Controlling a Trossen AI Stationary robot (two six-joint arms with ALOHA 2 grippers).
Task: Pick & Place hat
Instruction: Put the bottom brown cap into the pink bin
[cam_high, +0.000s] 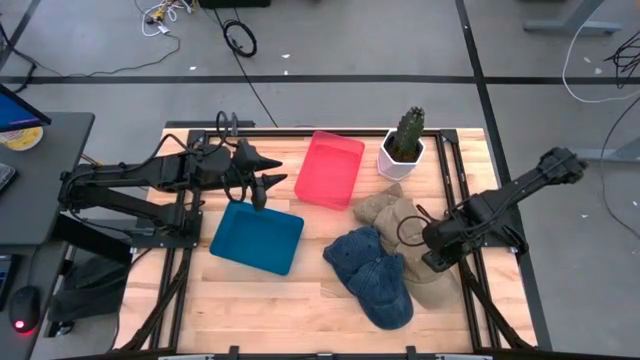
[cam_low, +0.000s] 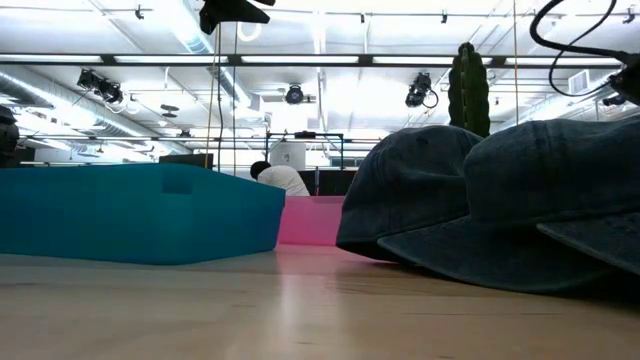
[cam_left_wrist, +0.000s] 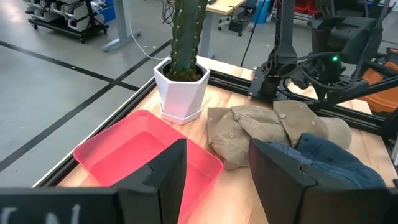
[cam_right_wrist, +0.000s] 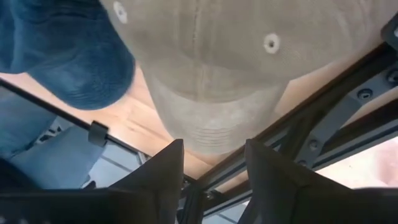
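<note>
You are looking at two bins: a blue bin at left and a pink bin beyond it. One potted cactus is standing at the far right. Hats are lying right of the bins: two denim hats overlapping at the near edge, and tan hats behind them, at least two. The right gripper is hovering over the nearest tan hat, fingers apart, holding nothing. The left gripper is waiting between the bins, also parted and holding nothing.
</note>
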